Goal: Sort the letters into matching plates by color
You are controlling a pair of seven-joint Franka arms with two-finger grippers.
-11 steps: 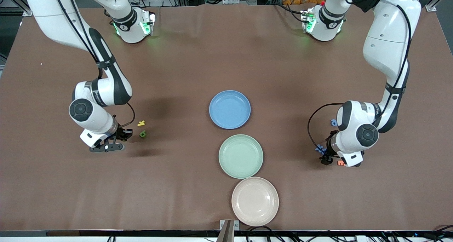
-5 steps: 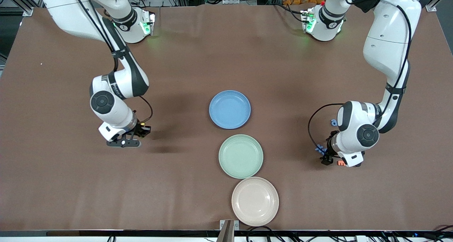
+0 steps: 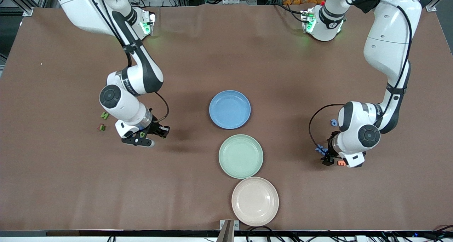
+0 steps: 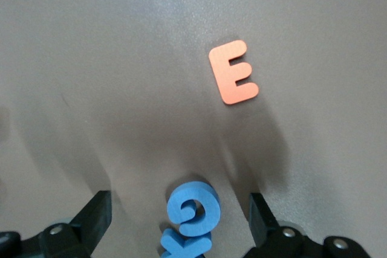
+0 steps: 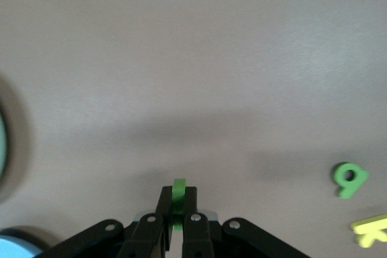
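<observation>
While pinched edge-on, green letter, possibly flat foam

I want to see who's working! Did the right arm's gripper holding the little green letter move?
Yes. The right gripper, shut on the small green foam letter, has moved toward the round pale green plate, away from the right arm's end of the table.

We see even, bright overhead light on the brown table, with soft shadows pooling beside both arms and the blue plate. Our left wrist view is slightly soft near the blue letters. Green glow marks the arm bases.
</observation>
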